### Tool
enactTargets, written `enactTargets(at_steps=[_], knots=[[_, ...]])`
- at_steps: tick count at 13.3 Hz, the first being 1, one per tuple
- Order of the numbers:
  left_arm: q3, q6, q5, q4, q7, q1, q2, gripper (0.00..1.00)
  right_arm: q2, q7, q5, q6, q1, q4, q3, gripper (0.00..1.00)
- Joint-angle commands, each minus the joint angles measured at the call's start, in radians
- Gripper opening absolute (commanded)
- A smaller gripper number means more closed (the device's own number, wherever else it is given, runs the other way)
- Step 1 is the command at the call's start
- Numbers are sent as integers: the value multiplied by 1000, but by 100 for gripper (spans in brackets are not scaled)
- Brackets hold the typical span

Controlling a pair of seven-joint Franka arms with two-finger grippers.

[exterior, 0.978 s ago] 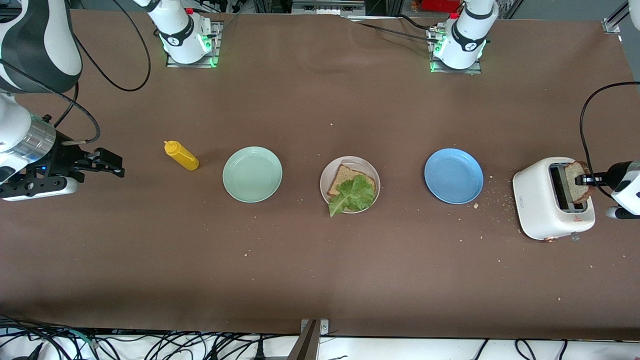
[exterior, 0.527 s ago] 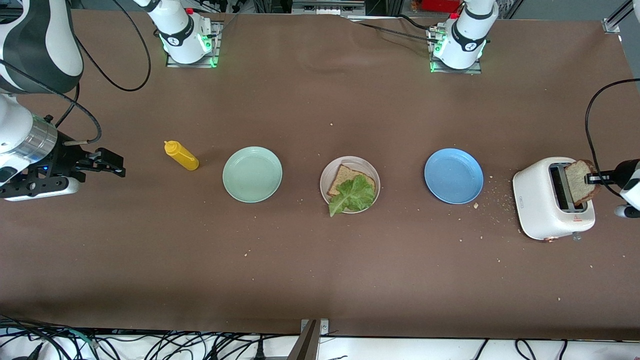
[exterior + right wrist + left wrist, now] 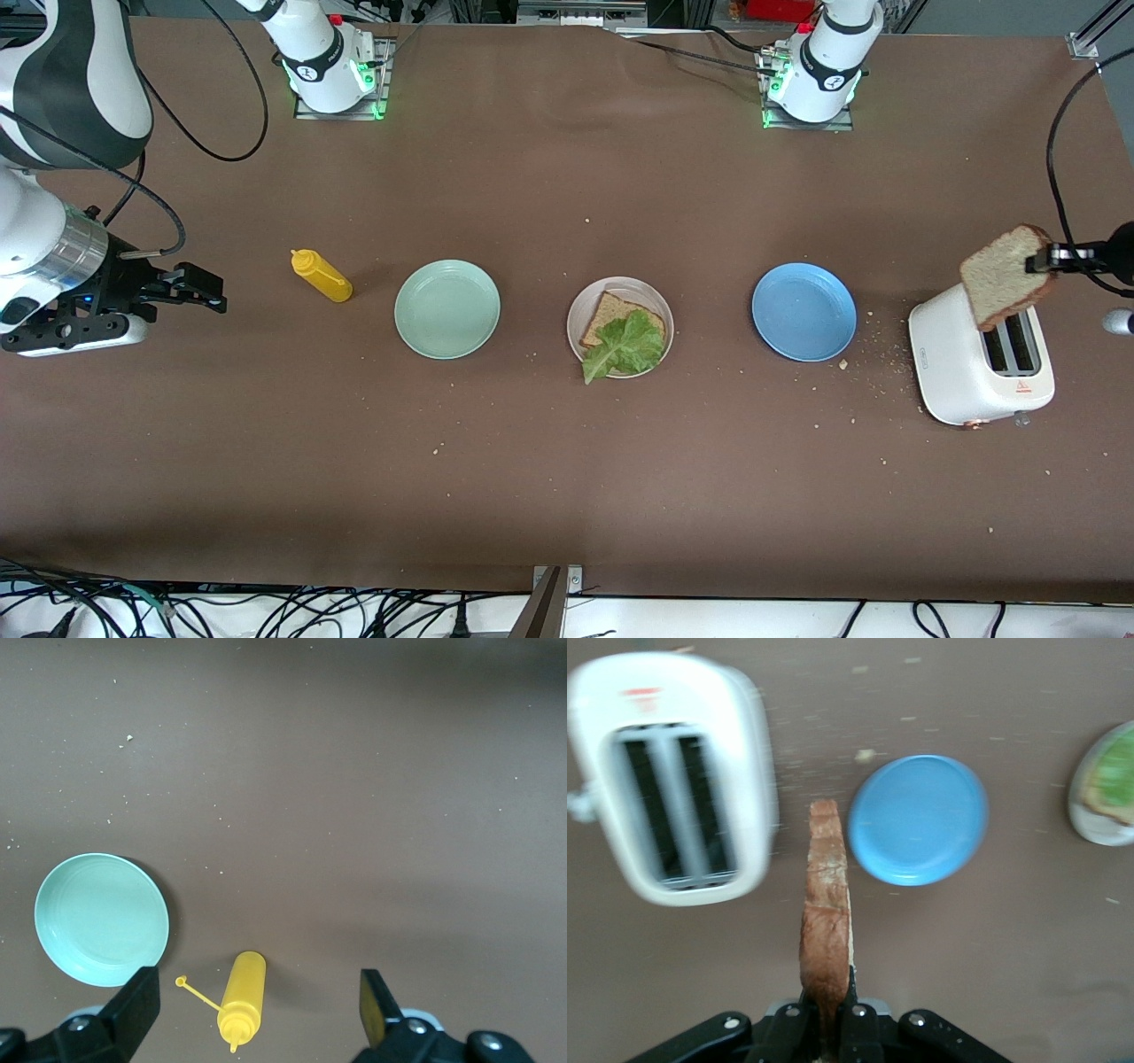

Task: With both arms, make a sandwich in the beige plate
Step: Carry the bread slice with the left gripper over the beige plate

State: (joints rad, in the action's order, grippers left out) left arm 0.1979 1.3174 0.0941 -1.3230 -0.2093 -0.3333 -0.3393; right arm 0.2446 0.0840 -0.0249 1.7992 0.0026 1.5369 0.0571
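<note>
Front view: the brown wholegrain bread slice hangs edge-up over the white two-slot toaster, pinched in the left end effector. Its target, the round pale beige plate with bread and green lettuce leaf, lies along the surface toward the right arm's end, past the blue plate. The right end effector waits, wide, above the yellow squeeze bottle.

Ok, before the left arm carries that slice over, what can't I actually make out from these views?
- Left pincer: front view's edge cuts off its body; only the fingertips on the bread slice show.
- Bottom bread on the beige plate: lettuce hides most of it.
- Toaster: blurred in the left wrist view; slots too dark to see inside.
- Right pincer: waiting above the mustard bottle, fingertips only in its wrist view.
</note>
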Motion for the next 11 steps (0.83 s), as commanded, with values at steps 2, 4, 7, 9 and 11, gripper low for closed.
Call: enactTargets(at_steps=[2,4,7,9,11], knots=[[77,-23,166,25,-16,60,-58,0,-14,-13,14,6,-13,19,16,100],[75,-18,345,15,22,118,-131,0,-13,-13,14,5,-13,19,16,100],[77,-18,604,16,48,157,-300,0,-13,-13,14,5,-13,19,16,100],[77,21,747,15,25,183,-406,0,-13,-13,14,5,-13,20,16,100],[77,136,783,13,-36,227,-454,0,-13,-13,14,5,-13,20,16,100]])
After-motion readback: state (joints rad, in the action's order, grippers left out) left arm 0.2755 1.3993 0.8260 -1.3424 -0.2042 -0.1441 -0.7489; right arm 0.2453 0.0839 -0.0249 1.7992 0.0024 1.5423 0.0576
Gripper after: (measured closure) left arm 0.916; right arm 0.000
